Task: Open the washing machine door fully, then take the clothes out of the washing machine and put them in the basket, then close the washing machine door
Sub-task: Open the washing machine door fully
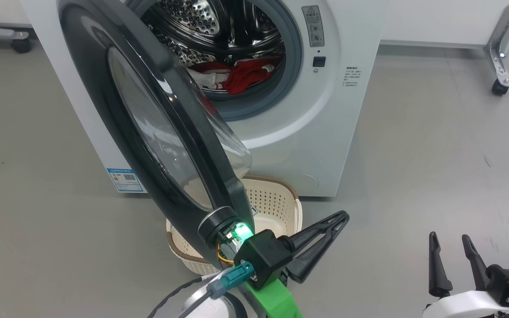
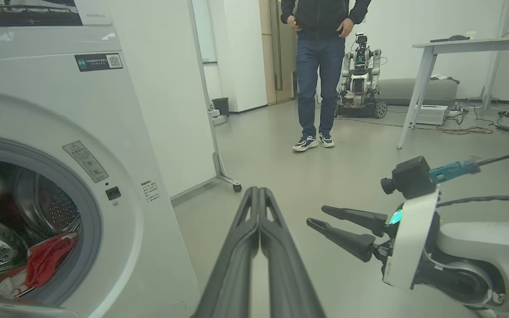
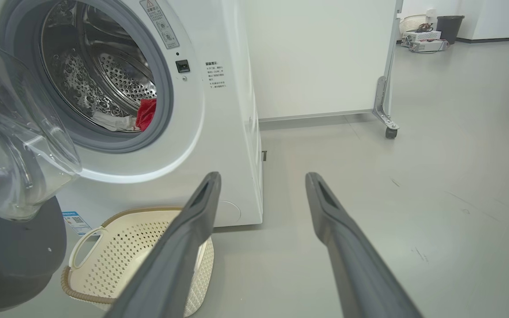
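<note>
Left gripper [image 1: 343, 217]: two long dark fingers pressed tight together, holding nothing; low in front of the big white front-loading washing machine [image 1: 325, 132], below its opening.
Right gripper [image 1: 449, 236]: fingers spread wide, nothing between them; in front of the washing machine, off its right corner.
Basket [image 1: 298, 207]: cream perforated plastic, rounded rectangle, brown woven-look rim, white side handle; on the floor just in front of the washing machine's base.
Door [image 1: 86, 66]: large, round, glossy black, with a bulging clear glass bowl; hinged on the washing machine's left, swung well out.
Front of the washing machine: grey rubber ring [image 1: 295, 66], perforated steel drum [image 1: 201, 17], small blue sticker [image 1: 124, 179] at lower left.
Clothes [image 1: 245, 75]: red garments with white fabric; inside the washing machine, low in the drum by the ring.
Person [image 2: 320, 66]: dark jacket, blue jeans; standing well beyond the washing machine's right side.
</note>
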